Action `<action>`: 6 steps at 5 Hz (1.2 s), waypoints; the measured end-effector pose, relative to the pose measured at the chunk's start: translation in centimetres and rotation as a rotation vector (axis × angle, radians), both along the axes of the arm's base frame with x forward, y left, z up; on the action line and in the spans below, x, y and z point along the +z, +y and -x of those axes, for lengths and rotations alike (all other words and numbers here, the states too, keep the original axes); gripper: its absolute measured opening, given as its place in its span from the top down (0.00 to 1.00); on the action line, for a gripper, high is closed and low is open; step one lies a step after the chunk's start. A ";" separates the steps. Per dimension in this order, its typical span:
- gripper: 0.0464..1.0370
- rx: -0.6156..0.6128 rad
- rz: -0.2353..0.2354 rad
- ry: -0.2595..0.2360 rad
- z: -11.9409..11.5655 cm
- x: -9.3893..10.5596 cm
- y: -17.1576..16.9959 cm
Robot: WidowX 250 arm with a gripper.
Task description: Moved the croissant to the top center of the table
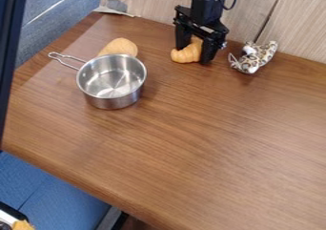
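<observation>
In the camera view, the golden-brown crescent-shaped croissant [187,55] sits right of the shiny steel pot [111,81] and farther back, near the wood-grain brown table's [191,124] far edge. And there's the black metal-and-plastic gripper [193,51], right down at it; whether it's clasping the pastry or has released it, I can't tell! We look to be at the placing step: next, confirm it's settled, let go cleanly, lift straight up

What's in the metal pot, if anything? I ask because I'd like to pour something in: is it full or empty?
Empty: the metal pot shows its bare, shiny bottom and inner walls.
</observation>
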State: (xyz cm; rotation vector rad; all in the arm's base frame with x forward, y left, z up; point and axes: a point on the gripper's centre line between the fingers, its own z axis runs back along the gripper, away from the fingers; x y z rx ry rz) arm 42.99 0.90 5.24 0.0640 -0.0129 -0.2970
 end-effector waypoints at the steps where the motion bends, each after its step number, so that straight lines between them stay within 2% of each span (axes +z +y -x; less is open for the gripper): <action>1: 0.03 0.026 -0.011 0.003 0.1 0.0 0.2; 2: 0.04 0.041 -0.021 0.010 0.3 0.0 0.3; 3: 0.04 0.050 -0.027 -0.017 0.9 1.3 0.4; 5: 0.04 0.073 -0.013 -0.138 2.6 5.4 0.3; 6: 0.04 0.070 0.035 -0.191 3.4 7.0 0.0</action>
